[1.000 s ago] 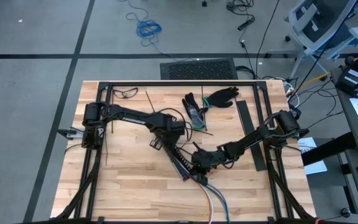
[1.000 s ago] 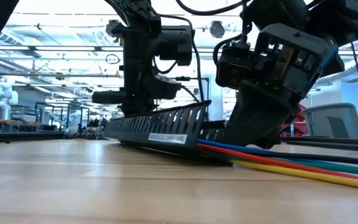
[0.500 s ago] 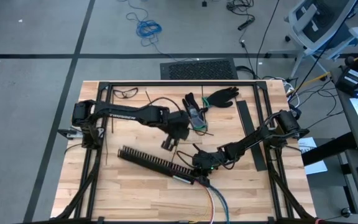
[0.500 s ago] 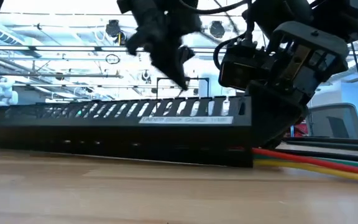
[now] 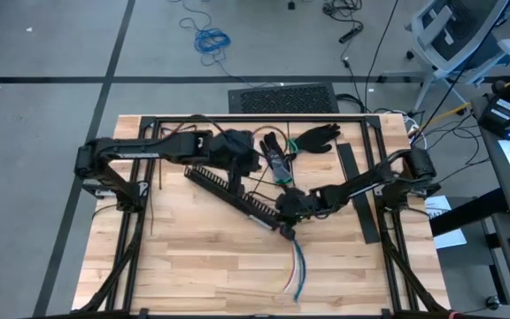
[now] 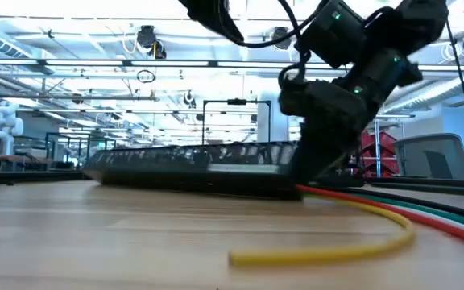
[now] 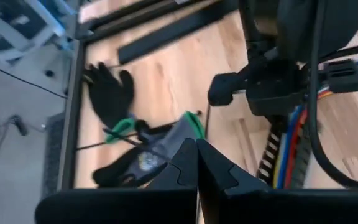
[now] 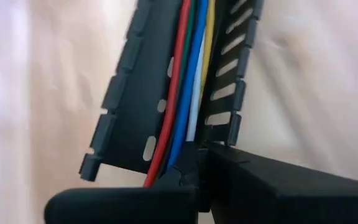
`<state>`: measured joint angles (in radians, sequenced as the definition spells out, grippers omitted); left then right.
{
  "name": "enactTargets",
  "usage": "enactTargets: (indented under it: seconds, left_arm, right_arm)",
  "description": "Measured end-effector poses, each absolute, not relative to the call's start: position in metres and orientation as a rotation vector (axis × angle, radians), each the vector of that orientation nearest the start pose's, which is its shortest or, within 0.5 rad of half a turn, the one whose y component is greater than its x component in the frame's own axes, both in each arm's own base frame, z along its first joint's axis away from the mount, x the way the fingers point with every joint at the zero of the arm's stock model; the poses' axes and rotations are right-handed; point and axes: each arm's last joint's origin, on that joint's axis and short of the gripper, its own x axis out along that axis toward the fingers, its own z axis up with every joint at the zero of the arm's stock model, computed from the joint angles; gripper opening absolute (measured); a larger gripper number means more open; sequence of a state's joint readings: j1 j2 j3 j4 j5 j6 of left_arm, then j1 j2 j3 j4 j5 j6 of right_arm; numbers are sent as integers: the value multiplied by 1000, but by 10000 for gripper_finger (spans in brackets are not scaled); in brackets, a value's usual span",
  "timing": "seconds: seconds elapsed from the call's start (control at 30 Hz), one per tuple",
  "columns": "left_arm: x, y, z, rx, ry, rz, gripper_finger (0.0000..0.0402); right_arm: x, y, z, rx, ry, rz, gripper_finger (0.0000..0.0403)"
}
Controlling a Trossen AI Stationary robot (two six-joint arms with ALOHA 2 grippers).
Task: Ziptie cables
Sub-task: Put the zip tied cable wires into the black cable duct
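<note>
The right gripper (image 5: 288,213) is clenched at the near end of the slotted rail (image 5: 233,193), right where the cables (image 5: 297,266) leave it; whether the wires themselves are pinched cannot be told. The left gripper (image 5: 242,164) is clenched on nothing, held high over the rail's middle near the gloves (image 5: 299,142). The cables run inside the rail's channel and trail loose toward the near table edge (image 5: 193,301). No tie is seen on the bundle yet; thin dark zipties (image 5: 211,139) lie near the table's far edge, untouched.

Risks, as judged: the rail is light and unfixed, so it could be dragged or swung by any pull, and the wires could be spilled from the open channel. The loose ends could be snagged and fanned apart. With both claws clenched, a thin flat tie would be hard to lift off the wood.

Materials: rail is rigid black plastic, long, comb-like slotted walls. Cables are smooth, round, flexible, coloured sleeves. Table is pale wood planks, matte. Gloves are soft black fabric.
</note>
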<state>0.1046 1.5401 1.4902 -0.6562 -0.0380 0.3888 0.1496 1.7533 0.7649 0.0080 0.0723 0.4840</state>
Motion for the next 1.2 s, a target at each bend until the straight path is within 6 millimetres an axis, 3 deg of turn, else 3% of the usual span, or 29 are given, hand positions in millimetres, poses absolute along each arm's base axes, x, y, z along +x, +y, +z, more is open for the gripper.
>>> enactTargets:
  seconds: [0.23, 0.33, 0.47, 0.57, 0.83, 0.9, 1.2]
  left_arm:
    - [302, 40, 384, 283, 626, 102, 0]
    - [298, 40, 386, 243, 618, 117, 0]
    - [300, 37, 382, 174, 627, 52, 0]
    - [310, 35, 360, 113, 684, -31, 0]
    - [320, 23, 257, -41, 1002, -80, 0]
    - [321, 18, 239, -99, 1041, -76, 0]
    - [341, -11, 242, -145, 836, -82, 0]
  right_arm:
    - [268, 26, 152, -8, 1295, -317, 1]
    - [260, 20, 173, -162, 1380, -358, 1]
    - [261, 18, 183, -271, 1428, -323, 1]
    - [268, 21, 190, -307, 1386, -274, 1]
    - [271, 34, 189, -340, 1341, -218, 0]
    - [271, 35, 185, -334, 1317, -216, 0]
    - [285, 29, 155, -301, 1342, -194, 0]
